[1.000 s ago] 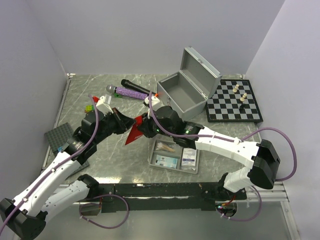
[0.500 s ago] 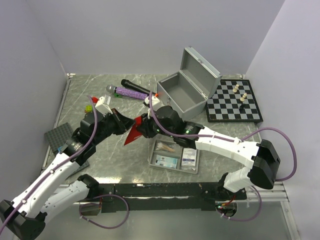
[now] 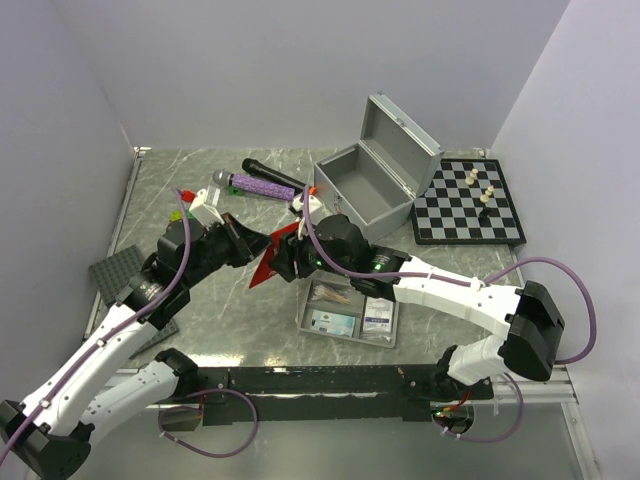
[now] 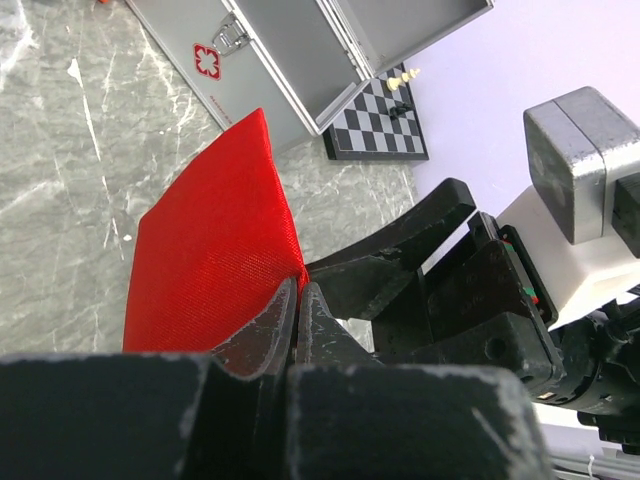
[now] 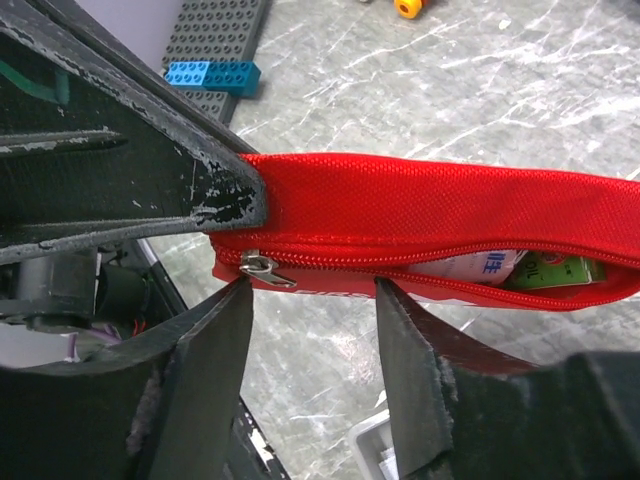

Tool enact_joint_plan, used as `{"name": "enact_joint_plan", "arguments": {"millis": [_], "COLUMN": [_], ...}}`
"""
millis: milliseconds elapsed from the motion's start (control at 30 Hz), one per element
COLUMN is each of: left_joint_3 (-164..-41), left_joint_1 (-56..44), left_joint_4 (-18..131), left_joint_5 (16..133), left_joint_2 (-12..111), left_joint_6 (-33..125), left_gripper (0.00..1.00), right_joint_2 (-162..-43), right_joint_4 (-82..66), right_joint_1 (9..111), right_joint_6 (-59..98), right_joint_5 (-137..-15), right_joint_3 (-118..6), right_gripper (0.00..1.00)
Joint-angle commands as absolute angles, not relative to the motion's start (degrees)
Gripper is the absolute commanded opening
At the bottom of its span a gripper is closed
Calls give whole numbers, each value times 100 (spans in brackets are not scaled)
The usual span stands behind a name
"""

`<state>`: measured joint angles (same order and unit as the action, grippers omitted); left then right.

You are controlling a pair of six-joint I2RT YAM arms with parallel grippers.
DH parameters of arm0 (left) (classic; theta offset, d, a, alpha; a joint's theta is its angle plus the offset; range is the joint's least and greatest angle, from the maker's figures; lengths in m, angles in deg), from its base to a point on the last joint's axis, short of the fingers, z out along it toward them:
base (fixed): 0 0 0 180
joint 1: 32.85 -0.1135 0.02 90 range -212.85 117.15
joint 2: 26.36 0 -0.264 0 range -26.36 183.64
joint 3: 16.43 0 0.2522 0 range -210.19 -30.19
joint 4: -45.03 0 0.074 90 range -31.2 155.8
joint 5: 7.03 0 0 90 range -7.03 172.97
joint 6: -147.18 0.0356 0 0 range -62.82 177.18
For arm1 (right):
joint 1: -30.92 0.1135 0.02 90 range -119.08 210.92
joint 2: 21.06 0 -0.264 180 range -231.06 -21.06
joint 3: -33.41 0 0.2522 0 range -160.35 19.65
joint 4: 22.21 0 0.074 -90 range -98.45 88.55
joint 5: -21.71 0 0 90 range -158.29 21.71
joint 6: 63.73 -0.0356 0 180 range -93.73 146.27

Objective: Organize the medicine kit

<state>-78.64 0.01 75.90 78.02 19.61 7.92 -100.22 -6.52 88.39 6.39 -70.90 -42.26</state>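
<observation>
My left gripper [image 4: 297,290] is shut on a corner of the red pouch [image 4: 205,250] and holds it above the table. In the top view the pouch [image 3: 266,265] hangs between my left gripper [image 3: 260,243] and my right gripper [image 3: 287,256]. The right gripper [image 5: 312,290] is open just below the pouch's [image 5: 420,195] zipper, with the metal zipper pull [image 5: 262,267] by its left fingertip. The zipper is partly undone and packets [image 5: 490,265] show inside. The silver case [image 3: 368,182] stands open behind. The grey tray [image 3: 303,312] with packets [image 3: 334,322] lies in front.
A chessboard [image 3: 468,208] with several pieces lies at the right. A black microphone [image 3: 268,172] and a purple stick [image 3: 262,187] lie at the back. A dark studded plate [image 3: 120,270] sits at the left, with a blue brick [image 5: 212,72] beside it.
My right gripper has opened and let go at the pouch's zipper. The left gripper still holds the pouch, lifted slightly.
</observation>
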Motion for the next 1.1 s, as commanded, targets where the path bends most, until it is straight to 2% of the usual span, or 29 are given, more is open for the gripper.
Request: {"name": "enact_joint_plan", "arguments": {"millis": [0,267,433,833,933,1067], "left_joint_3": [-8125,-8117,-8108,-8117,-8117,-8081], "left_joint_1": [55,99,125,151,143,151], "left_joint_4": [7295,7295,7268,7338,7365,7382], "left_joint_5": [7646,7620,7629,7690,7725,7743], "left_joint_2": [1934,1960,1952,1917,1864,1820], "left_joint_6": [682,673,655,699,726,726], "left_gripper": [1,1,1,1,1,1], "right_joint_2": [-9797,-9665,-9717,-9665,-9612,-9551], "right_joint_4": [-1021,-1319,-1373,-1294,-1223,-1206], "right_joint_1": [8805,8726,8664,8629,8620,8594], "right_joint_6": [676,580,527,526,544,536], "right_joint_5": [-7102,-7128,-7339,-7286,-7207,-7172], "right_joint_3": [-4442,-4337,-4372,-4319,-4258,-4152], "right_gripper": [60,59,42,12,0,0]}}
